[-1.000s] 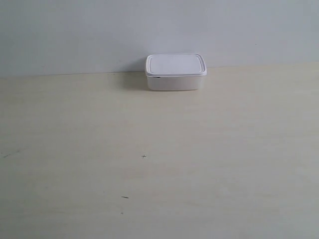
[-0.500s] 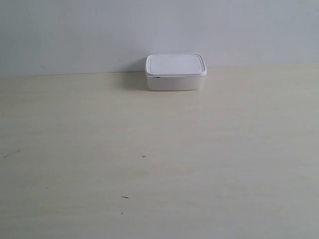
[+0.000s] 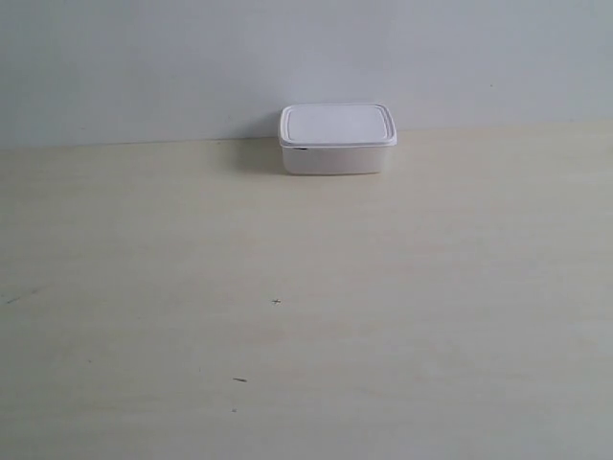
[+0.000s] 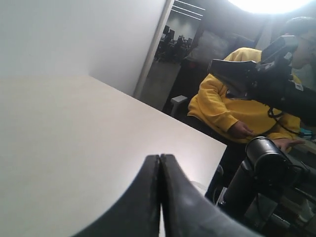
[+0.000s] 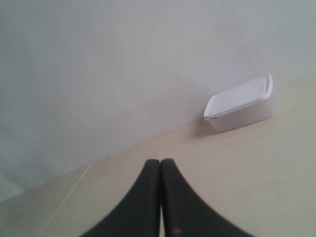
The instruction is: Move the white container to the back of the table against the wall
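The white container (image 3: 337, 139), lid on, stands on the pale wood-grain table (image 3: 287, 287) at its back edge, right against the plain grey-white wall (image 3: 192, 57). The right wrist view shows the white container (image 5: 240, 103) too, far off beside the wall (image 5: 123, 59). My right gripper (image 5: 160, 162) is shut with nothing in it, well apart from the box. My left gripper (image 4: 160, 158) is also shut and empty, over bare table (image 4: 74, 148); the container is out of that view. Neither arm appears in the exterior view.
A few tiny dark specks (image 3: 277, 302) mark the table. In the left wrist view the table's edge (image 4: 197, 133) runs close by, with a person in a yellow top (image 4: 237, 103) and dark equipment (image 4: 266, 163) beyond it.
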`<state>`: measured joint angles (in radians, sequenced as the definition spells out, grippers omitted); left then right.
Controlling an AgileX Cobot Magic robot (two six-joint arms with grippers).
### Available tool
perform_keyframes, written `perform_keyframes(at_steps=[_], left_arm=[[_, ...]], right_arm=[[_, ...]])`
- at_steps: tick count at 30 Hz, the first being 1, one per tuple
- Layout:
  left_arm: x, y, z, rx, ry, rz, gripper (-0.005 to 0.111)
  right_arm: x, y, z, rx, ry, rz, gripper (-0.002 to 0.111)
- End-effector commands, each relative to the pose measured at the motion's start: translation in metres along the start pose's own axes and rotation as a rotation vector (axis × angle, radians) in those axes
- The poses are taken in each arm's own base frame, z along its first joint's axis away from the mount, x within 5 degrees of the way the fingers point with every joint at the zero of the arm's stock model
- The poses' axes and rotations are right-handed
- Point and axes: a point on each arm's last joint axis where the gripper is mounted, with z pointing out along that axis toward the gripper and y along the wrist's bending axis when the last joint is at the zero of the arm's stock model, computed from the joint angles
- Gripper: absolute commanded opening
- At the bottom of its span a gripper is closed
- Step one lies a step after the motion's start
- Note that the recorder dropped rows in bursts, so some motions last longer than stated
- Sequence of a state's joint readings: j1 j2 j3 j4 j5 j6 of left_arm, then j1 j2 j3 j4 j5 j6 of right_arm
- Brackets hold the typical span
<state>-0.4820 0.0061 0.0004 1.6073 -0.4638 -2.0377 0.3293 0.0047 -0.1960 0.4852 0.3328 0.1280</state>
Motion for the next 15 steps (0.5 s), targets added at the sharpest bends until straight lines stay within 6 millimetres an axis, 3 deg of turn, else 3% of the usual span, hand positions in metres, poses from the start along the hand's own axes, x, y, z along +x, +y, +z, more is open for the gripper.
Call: perform_keyframes(at_steps=[1,10,15], left_arm=[[0.0,-0.001,-0.001,0.016,0.004,0.011,0.0],[0.001,-0.002,-0.001,0.018,0.005,0.011,0.0],[0.001,-0.002,-0.001,0.018,0.005,0.011,0.0]], right_arm=[[0.016,-0.011,0.006,-0.004,0.004,0.099,0.0],[0.034,-0.031,0.013,0.047,-0.033,0.163,0.0],[0.033,-0.033,0.013,0.056,-0.063,0.145,0.0]])
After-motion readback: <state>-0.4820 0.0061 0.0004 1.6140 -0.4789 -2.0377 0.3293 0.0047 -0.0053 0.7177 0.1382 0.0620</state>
